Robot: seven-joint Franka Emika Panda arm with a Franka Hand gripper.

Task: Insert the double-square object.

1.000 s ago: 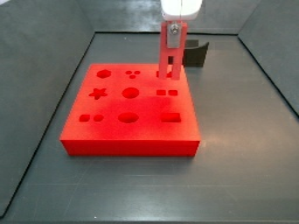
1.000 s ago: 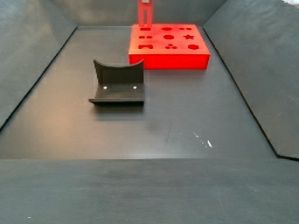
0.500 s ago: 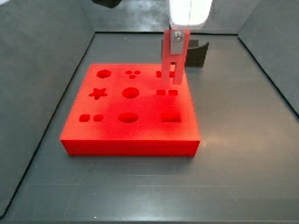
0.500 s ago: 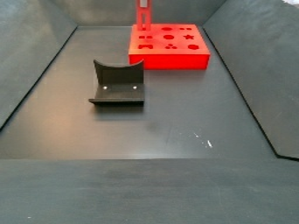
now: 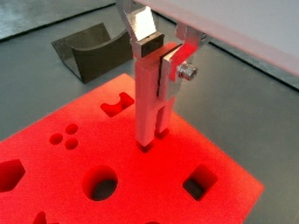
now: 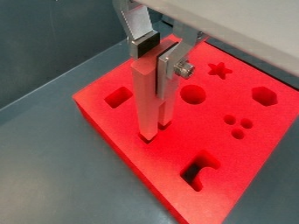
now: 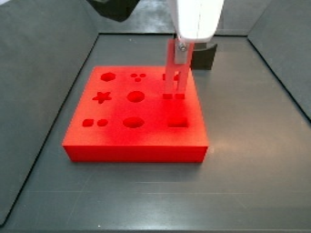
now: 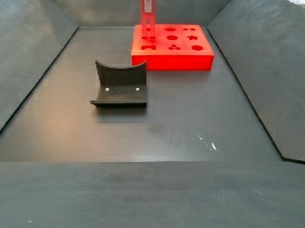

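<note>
Lowered since before, the hand (image 5: 162, 54) grips the slim twin-bar double-square object (image 5: 152, 105) upright, tip meeting the red block (image 5: 111, 157).

Even, soft light, faint shadows; the claw (image 5: 159, 54) looks overexposed white in side views; wrist views slightly blurred

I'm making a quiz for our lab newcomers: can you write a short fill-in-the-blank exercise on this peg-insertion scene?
1. The gripper is shut on the double-square object, which it holds ____ above the red block.
2. The colour of the double-square object is ____.
3. In a side view, the dark grey curved holder stands on the floor, ____ from the red block.
4. The star-shaped hole in the red block is ____.

Missing words: upright; red; apart; empty
</note>
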